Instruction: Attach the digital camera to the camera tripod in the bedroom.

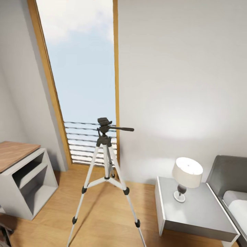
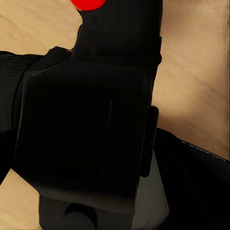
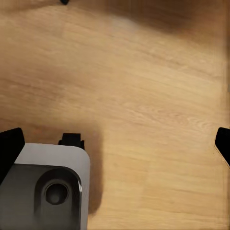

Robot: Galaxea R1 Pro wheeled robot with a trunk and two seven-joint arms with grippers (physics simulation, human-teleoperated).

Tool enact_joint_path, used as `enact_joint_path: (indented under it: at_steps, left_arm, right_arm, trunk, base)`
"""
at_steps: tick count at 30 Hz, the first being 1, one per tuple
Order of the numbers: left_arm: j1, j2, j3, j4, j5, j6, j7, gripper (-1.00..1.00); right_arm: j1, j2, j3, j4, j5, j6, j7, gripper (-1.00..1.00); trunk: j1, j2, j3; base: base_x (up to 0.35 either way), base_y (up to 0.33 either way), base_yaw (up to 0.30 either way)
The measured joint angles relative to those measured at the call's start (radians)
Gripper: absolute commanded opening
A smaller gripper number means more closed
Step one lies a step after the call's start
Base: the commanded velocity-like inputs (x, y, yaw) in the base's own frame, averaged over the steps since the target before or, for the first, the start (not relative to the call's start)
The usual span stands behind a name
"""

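Ahead, camera tripod standing, digital camera wrist-close

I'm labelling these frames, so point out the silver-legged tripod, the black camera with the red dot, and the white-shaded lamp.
Silver-legged tripod (image 1: 104, 132): head view, black head.
Black camera (image 2: 91, 124): left wrist view, body.
White-shaded lamp (image 1: 187, 172): head view, shade.

Quick count: one camera tripod on three legs, one lamp, one nightstand around 4 o'clock, one shelf unit at 8 o'clock, one bed, one tall window. Plus one digital camera with one red dot.
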Motion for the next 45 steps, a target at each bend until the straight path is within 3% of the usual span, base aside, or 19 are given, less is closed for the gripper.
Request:
enact_joint_path:
  at_steps: [19,33,45]
  left_arm:
    - [0.000,0.000,0.000,0.000,0.001,0.000,0.000,-1.00]
    - [0.000,0.001,0.000,0.000,0.002,0.000,0.000,-1.00]
    - [0.000,0.001,0.000,0.000,0.000,0.000,0.000,-1.00]
  right_arm:
    - [0.000,0.002,0.000,0.000,0.000,0.003,-0.001,1.00]
    - [0.000,0.000,0.000,0.000,-0.001,0.000,-0.001,1.00]
    - [0.000,0.001,0.000,0.000,-0.001,0.001,-0.001,1.00]
  trunk:
    - [0.000,0.000,0.000]
    - [0.000,0.000,0.000]
    - [0.000,0.000,0.000]
  base:
    - [0.203,-0.156,0.008]
    - [0.013,-0.019,0.233]
    - [0.000,-0.217,0.212]
